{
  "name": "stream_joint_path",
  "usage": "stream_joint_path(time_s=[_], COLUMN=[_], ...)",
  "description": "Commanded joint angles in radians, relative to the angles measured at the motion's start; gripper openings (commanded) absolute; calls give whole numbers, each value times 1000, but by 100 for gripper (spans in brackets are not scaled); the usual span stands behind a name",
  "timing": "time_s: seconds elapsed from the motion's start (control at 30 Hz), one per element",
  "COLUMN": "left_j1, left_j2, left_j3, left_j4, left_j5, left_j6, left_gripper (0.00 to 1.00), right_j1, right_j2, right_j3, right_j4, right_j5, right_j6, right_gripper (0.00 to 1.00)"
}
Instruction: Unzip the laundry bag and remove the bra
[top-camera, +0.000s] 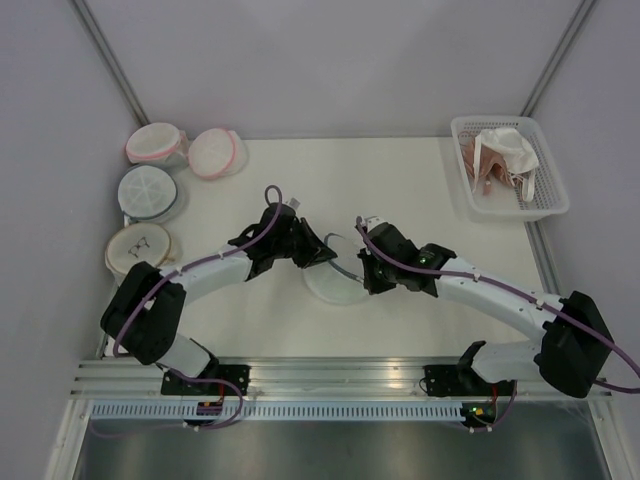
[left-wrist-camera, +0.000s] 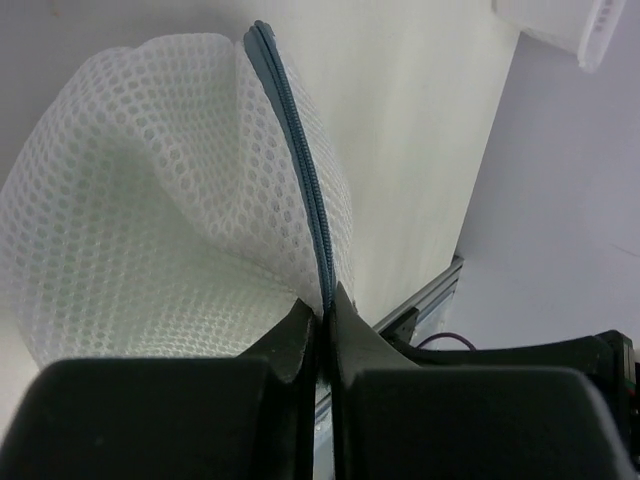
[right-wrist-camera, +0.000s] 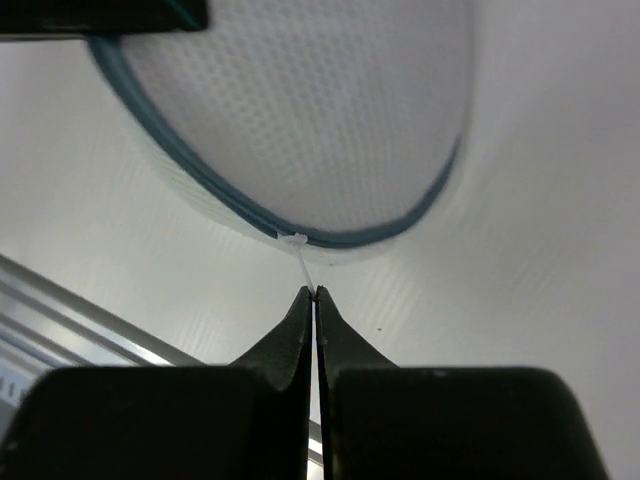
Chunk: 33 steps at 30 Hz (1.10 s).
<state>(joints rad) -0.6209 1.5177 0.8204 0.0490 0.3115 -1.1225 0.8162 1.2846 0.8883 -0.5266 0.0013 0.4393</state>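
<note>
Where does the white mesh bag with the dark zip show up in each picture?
Top external: bag mid-table, between the arm tips.
Left wrist: fills the left half; left gripper pinches its rim.
Right wrist: upper centre; right gripper holds its pull.
Shared landmark: metal rail along the table's near edge.

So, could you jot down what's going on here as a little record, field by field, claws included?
Bag: round white mesh laundry bag, centre of the table
Left claw: shut, pinching the bag's grey-blue zip rim
Right claw: shut on the white zip pull
Zip: looks closed where visible
Bra: not visible
Elsewhere: four other round bags far left; white basket of garments far right
</note>
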Motion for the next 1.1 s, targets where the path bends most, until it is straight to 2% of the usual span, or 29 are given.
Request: stream_joint_path(time_s=[0.0,0.27,0.43,0.53,0.6,0.73,0.77,0.8,0.83,0.9,1.07], left_j1=[42,108,127,141,151,170,170,170,170,170,170], left_j2=[-54,-60,2,19,28,79,87,93,105,113,122], left_j3=[-16,-37,28,40,48,92,97,100,97,77,45], left_j4=[-80,-101,-129,-126,-118,-112,-110,-109,-106,-77,-17], left_j5=[-16,144,277,282,276,282,278,273,273,273,271], left_j6=[134,266,351,352,359,333,328,314,306,282,247], left_gripper=[2,2,2,2,2,2,2,2,2,2,2], right_j1=[0,-20,-97,-126,-126,-126,-124,-118,-109,-86,-78], right_j2=[22,143,293,320,291,133,108,58,35,-11,-25], right_j3=[51,57,93,121,112,31,14,-5,-40,-75,-161], right_j4=[-171,-132,-29,-7,43,134,152,183,197,229,284], right_j5=[215,301,255,230,185,-68,-168,-191,-205,-241,-247], right_j6=[50,42,-5,-16,-30,-53,-53,-33,-25,-4,33], right_gripper=[0,0,1,0,0,1,11,42,46,47,43])
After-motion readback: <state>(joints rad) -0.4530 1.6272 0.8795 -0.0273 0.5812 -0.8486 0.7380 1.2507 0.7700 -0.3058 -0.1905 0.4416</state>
